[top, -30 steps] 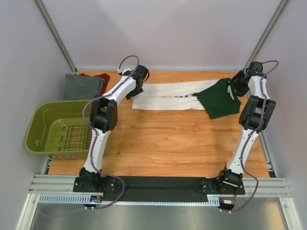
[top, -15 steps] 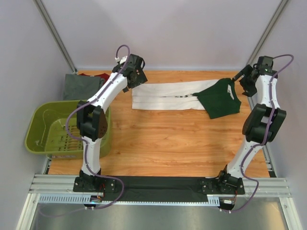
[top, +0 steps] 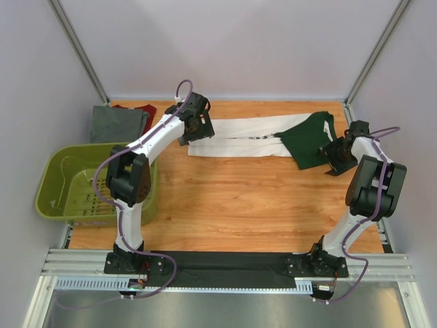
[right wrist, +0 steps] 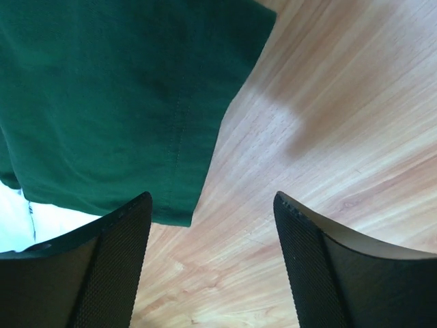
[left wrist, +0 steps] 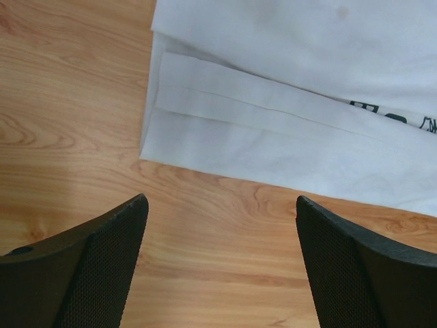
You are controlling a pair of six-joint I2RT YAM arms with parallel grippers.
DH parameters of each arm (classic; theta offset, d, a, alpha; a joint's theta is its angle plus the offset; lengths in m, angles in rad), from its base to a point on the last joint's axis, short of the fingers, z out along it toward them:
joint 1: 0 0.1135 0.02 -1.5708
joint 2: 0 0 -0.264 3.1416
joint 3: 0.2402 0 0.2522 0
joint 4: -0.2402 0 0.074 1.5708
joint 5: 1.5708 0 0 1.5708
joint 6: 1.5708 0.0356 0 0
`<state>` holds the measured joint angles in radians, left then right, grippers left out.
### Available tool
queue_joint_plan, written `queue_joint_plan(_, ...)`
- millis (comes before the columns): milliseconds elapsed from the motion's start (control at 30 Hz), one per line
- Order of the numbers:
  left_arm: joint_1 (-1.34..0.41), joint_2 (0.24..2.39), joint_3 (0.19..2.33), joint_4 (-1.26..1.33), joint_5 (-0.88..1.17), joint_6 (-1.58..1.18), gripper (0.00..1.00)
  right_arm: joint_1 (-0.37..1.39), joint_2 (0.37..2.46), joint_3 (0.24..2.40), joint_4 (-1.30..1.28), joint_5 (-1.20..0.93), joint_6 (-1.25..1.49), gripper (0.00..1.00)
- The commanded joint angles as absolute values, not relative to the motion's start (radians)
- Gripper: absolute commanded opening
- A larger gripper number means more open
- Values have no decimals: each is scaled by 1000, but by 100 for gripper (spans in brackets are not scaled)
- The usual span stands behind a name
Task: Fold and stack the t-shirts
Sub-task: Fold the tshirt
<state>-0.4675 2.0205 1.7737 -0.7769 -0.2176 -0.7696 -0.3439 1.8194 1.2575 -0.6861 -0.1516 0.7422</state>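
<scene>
— Which step?
— Probably the crosswise fold; the white-and-green t-shirt [top: 239, 137] is lying along the far side of the table [top: 239, 205].
— Grippers?
— Left gripper [left wrist: 220, 203] and right gripper [right wrist: 212, 198] are hovering at its ends, fingers apart; corners need pinching next.

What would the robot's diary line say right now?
left gripper: open, near white t-shirt hem | right gripper: open, near its green part | grey t-shirt: folded, far left

Cloth and wood surfaces
The table [top: 239, 205] was finished in smooth wood grain; the white t-shirt [left wrist: 287, 137] was made of matt cloth, the fingers [left wrist: 95, 273] finely dimpled.
</scene>
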Motion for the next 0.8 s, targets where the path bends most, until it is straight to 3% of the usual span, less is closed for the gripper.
queue_joint_plan(0,-463,1987,1756,-749,-216,-733,95,-322,1790,1232,-552,-164,810,72)
queue_joint_plan(433,-454,1970,1746,-787,-225,-718,95,-299,1870,1193,-460,-103,819,50)
queue_joint_plan(533,-445,1970,1752,-795,-225,-716,94,-296,1884,1201,-446,-94,830,32)
queue_joint_plan(567,-443,1970,1756,-798,-225,-713,94,-296,1893,1204,-446,-95,834,17)
queue_joint_plan(600,-442,1970,1759,-802,-224,-713,95,-293,1899,1219,-448,-94,838,11)
queue_joint_plan(767,-437,1977,1782,-824,-222,-701,94,-279,1922,1249,-463,-91,847,0)
